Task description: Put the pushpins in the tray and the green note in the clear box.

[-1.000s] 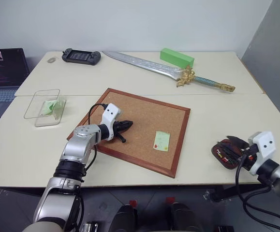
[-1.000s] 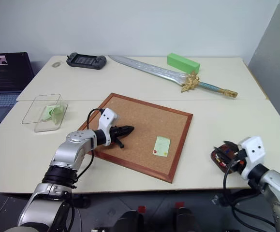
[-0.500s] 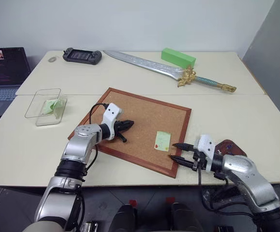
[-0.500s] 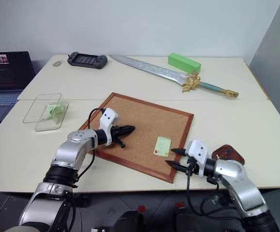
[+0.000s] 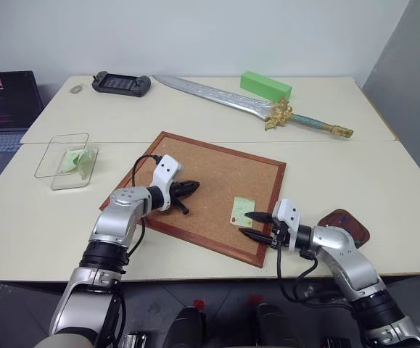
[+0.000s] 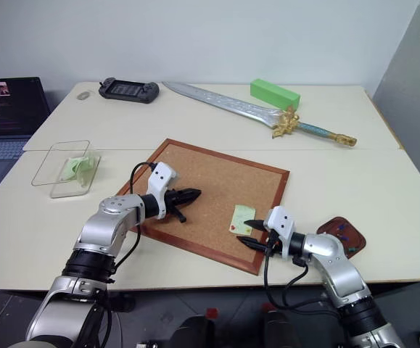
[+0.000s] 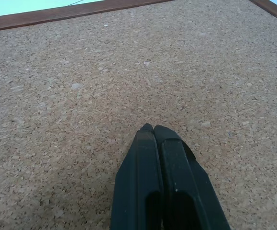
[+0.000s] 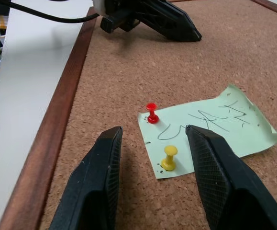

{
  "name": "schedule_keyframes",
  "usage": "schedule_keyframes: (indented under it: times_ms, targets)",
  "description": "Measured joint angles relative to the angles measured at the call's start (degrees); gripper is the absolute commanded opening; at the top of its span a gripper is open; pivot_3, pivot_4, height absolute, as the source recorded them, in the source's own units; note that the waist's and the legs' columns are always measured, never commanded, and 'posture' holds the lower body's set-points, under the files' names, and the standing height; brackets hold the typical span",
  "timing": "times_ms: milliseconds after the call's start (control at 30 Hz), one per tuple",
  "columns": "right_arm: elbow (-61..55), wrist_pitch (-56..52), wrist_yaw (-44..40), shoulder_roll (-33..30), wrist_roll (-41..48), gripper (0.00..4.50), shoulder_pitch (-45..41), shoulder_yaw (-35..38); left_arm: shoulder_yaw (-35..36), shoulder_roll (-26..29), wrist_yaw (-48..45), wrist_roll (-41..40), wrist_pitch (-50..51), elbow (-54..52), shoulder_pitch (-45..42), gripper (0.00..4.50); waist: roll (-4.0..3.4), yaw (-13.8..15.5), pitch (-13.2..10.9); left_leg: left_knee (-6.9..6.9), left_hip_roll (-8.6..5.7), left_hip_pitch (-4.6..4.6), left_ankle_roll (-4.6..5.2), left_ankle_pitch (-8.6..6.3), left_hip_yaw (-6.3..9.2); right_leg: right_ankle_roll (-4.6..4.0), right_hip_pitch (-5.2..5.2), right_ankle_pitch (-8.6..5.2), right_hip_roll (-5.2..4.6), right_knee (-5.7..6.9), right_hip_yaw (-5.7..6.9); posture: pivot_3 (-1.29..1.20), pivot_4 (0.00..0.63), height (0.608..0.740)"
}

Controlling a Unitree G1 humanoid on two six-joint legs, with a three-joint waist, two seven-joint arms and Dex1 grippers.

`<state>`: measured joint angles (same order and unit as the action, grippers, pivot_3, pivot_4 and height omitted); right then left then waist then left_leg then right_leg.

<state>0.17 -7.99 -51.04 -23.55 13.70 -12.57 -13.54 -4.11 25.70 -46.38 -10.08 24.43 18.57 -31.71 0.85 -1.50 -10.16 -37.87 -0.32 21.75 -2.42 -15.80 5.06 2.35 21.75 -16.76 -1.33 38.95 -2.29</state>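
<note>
Pins, one red [image 8: 151,112] and one yellow [image 8: 169,156], sit btwn the parted fingers of the right gripper [image 8: 153,139], stuck in the green note [image 8: 215,127] on the corkboard [image 5: 217,177]. Left gripper [image 5: 192,187] pinched closed, empty, resting on the cork w/ the clear box [image 5: 63,160] off to its left; tray [image 5: 347,223] just behind right arm.

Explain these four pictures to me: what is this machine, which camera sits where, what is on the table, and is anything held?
It is a two-armed humanoid robot. Two pictures come from its head, looking down; the other two from its wrists, looking along the fingers. A cork board lies on the table, with a green note fastened by a red pushpin and a yellow one. The right gripper is open around the yellow pin, holding nothing. The left gripper is shut and empty over the board. The tray and clear box sit aside.
</note>
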Motion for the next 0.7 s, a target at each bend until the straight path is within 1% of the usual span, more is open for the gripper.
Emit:
schedule_keyframes:
  times_ms: [133, 167, 200, 333, 367, 467, 500, 700]
  targets:
    - [1.6, -0.2, 0.0, 1.0, 0.1, 2.24, -1.3, 0.2, 0.0, 0.0, 0.0, 0.0, 0.0, 0.0, 0.0, 0.00, 0.00, 0.0, 0.0, 0.00, 0.00, 0.00, 0.00, 0.00, 0.00, 0.00, 0.00, 0.00, 0.00, 0.00, 0.00, 0.00, 0.150, 0.740]
    - [2.1, -0.2, 0.0, 1.3, 0.1, 1.87, -1.7, 0.2, 0.0, 0.0, 0.0, 0.0, 0.0, 0.0, 0.0, 0.00, 0.00, 0.0, 0.0, 0.00, 0.00, 0.00, 0.00, 0.00, 0.00, 0.00, 0.00, 0.00, 0.00, 0.00, 0.00, 0.00, 0.150, 0.740]
    - [2.3, -0.2, 0.0, 1.4, 0.3, 1.82, -1.8, 0.2, 0.0, 0.0, 0.0, 0.0, 0.0, 0.0, -0.1, 0.00, 0.00, 0.0, 0.0, 0.00, 0.00, 0.00, 0.00, 0.00, 0.01, 0.00, 0.00, 0.00, 0.00, 0.00, 0.01, 0.00, 0.150, 0.740]
    - [2.6, -0.2, -0.1, 1.4, 0.5, 0.92, -1.9, 0.5, 0.0, 0.0, 0.0, 0.0, 0.0, 0.0, -0.1, 0.00, 0.00, 0.0, 0.0, 0.00, 0.00, 0.00, 0.00, 0.00, 0.00, 0.00, 0.00, 0.00, -0.02, 0.00, 0.00, 0.00, 0.150, 0.740]
    - [2.6, -0.2, -0.2, 1.4, 0.5, 0.83, -1.9, 0.5, 0.0, 0.0, 0.0, 0.0, 0.1, 0.0, -0.1, 0.00, 0.00, 0.0, 0.0, 0.00, -0.01, 0.00, 0.00, 0.00, 0.01, 0.00, 0.00, 0.00, -0.02, 0.00, 0.00, 0.00, 0.150, 0.740]
    - [2.6, -0.2, -0.8, 1.1, 0.6, 0.15, -1.9, 0.5, 0.0, 0.0, 0.0, 0.0, 0.1, 0.0, -0.1, 0.00, 0.00, 0.0, 0.0, 0.00, -0.01, 0.01, 0.00, 0.00, 0.01, 0.00, 0.00, 0.00, -0.01, 0.00, 0.00, 0.00, 0.150, 0.740]
    - [2.5, -0.2, -1.1, 1.1, 0.6, 0.07, -1.9, 0.5, 0.0, 0.0, 0.0, 0.0, 0.1, 0.0, -0.1, 0.00, 0.00, 0.0, 0.0, 0.00, -0.01, 0.00, 0.00, 0.00, 0.00, 0.00, 0.00, 0.00, -0.01, 0.00, 0.00, 0.00, 0.150, 0.740]
    - [2.6, -0.2, -1.3, 1.0, 0.6, 0.07, -1.9, 0.5, 0.0, 0.0, -0.1, 0.0, 0.1, 0.0, -0.2, 0.00, 0.00, 0.0, 0.0, 0.00, -0.01, 0.01, 0.00, 0.00, 0.01, 0.00, 0.00, 0.00, -0.02, 0.00, 0.01, 0.00, 0.150, 0.740]
